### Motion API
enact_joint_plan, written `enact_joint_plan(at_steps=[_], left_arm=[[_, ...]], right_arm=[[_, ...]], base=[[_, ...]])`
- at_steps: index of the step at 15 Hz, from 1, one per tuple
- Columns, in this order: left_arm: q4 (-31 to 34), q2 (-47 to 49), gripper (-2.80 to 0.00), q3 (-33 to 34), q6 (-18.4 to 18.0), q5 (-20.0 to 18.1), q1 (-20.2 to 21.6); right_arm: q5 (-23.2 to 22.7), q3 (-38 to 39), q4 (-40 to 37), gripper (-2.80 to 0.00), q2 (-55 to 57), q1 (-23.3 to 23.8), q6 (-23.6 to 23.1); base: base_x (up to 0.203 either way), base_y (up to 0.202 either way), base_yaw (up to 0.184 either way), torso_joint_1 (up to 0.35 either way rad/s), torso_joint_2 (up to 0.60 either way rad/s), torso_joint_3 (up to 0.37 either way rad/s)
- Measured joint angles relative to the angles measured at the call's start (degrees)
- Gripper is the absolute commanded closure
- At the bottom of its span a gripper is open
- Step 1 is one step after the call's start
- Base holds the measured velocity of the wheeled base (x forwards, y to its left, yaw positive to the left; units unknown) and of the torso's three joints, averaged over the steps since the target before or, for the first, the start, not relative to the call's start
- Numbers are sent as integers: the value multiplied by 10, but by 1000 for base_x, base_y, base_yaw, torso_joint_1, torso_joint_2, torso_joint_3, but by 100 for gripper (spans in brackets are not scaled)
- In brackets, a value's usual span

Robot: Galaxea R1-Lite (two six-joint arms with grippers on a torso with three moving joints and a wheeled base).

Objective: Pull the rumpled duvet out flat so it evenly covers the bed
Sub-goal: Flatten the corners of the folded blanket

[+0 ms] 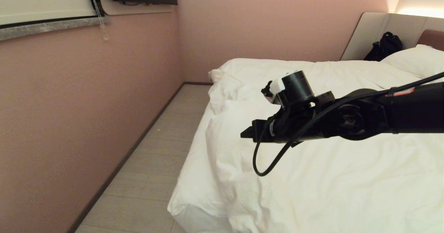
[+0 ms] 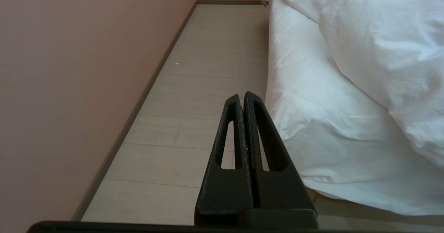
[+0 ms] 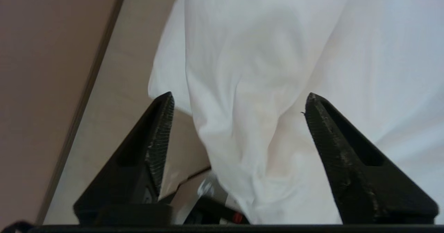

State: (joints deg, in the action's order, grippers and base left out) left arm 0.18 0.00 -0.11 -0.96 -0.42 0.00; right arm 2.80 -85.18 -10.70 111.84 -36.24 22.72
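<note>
The duvet (image 1: 312, 156) is found spread over the bed (image 2: 312, 129), its edge draped down the near side; the right gripper (image 3: 239, 104) is held above that edge, jaws wide apart with nothing between them, presumably for regrasping. Only the left wrist view shows the left gripper (image 2: 241, 99), clenched empty and parked over the floor (image 2: 194, 87); only the head view shows the pillow (image 1: 416, 59).

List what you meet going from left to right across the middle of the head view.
Pink wall → floor → duvet hanging over the side of the bed → right arm's tool above the duvet → the arm's black body at the far right.
</note>
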Motion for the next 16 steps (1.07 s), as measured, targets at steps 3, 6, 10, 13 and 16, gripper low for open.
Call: enact_joint_plan(at_steps=[3, 6, 10, 13, 16], left_arm=[[0, 0, 0, 0, 0, 0, 0], [0, 0, 0, 0, 0, 0, 0], [0, 0, 0, 0, 0, 0, 0], [0, 0, 0, 0, 0, 0, 0], [0, 0, 0, 0, 0, 0, 0]], right_arm=[[18, -53, -37, 0, 3, -10, -34], [39, -86, -60, 0, 32, -41, -65], [78, -156, -85, 0, 112, -90, -93], [119, -210, -111, 0, 180, -126, -113], [151, -226, -126, 0, 227, -147, -123]], base=[[0, 0, 0, 0, 0, 0], [0, 0, 0, 0, 0, 0], [0, 0, 0, 0, 0, 0], [0, 0, 0, 0, 0, 0], [0, 0, 0, 0, 0, 0]])
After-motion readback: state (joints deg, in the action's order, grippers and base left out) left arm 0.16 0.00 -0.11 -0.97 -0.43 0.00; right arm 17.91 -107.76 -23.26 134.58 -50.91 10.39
